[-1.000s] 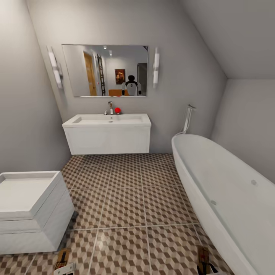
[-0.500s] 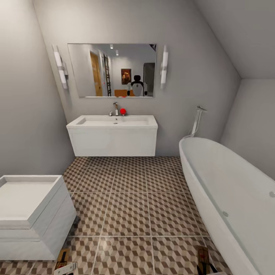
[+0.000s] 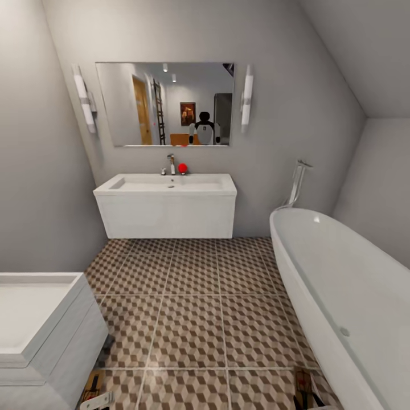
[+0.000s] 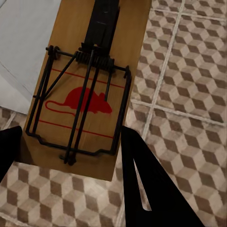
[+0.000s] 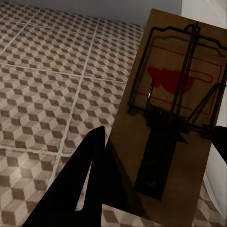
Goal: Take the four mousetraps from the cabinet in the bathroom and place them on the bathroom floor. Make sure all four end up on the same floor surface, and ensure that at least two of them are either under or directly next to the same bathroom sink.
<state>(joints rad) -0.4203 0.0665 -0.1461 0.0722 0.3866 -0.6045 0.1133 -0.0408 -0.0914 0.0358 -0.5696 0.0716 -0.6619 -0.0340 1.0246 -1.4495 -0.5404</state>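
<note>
Bathroom floor (image 3: pixel 188 307) below; each pincer grips a mousetrap (image 4: pixel 82 90).

this is a home bathroom under a sloping ceiling: a white bathroom sink (image 3: pixel 165 183) with a chrome tap (image 3: pixel 171 164) hangs on the far wall below a wide mirror (image 3: pixel 164 104) flanked by two tube lights. an oval white bathtub (image 3: pixel 347 290) runs along the right, a white unit (image 3: pixel 40 336) sits near left, and the bathroom floor (image 3: pixel 193 307) is tiled in a brown-and-beige cube pattern.
</note>
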